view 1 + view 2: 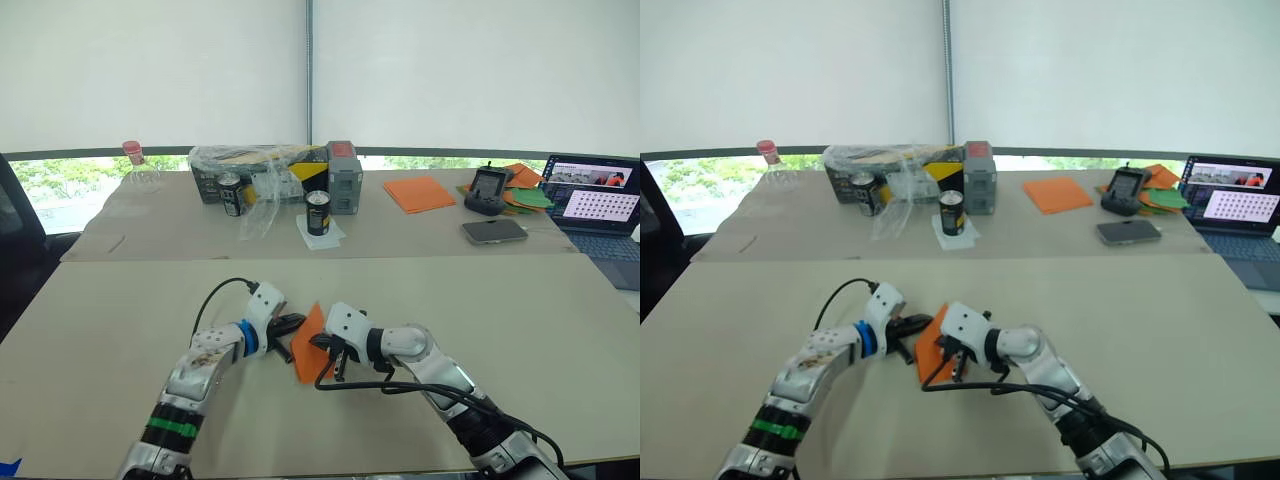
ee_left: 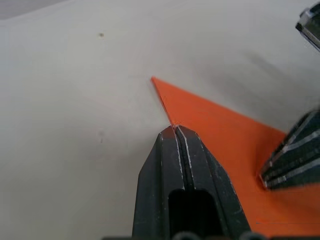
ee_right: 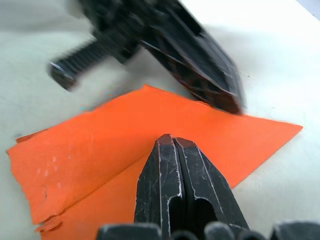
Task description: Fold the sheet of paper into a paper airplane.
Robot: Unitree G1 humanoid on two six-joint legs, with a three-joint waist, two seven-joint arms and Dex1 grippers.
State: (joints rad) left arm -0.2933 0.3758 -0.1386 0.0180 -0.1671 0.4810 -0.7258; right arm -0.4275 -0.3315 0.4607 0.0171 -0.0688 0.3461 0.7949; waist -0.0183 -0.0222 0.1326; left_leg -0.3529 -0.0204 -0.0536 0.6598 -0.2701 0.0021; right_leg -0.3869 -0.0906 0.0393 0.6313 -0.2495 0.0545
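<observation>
Both grippers, left gripper (image 2: 175, 131) and right gripper (image 3: 172, 142), press on the sheet of paper (image 3: 125, 135), leaving its folds in view.

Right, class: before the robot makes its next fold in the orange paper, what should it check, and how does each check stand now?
1. Left gripper shut on the sheet of paper: ok, pressing at an edge.
2. Right gripper shut on the sheet: ok.
3. Sheet partly folded, a flap lying over a lower layer: ok.
4. Edges clean: not ok, one end looks ragged.
5. Paper airplane finished: not ok, no shaped nose or wings yet.
6. Crease sharpness: cannot tell.
</observation>
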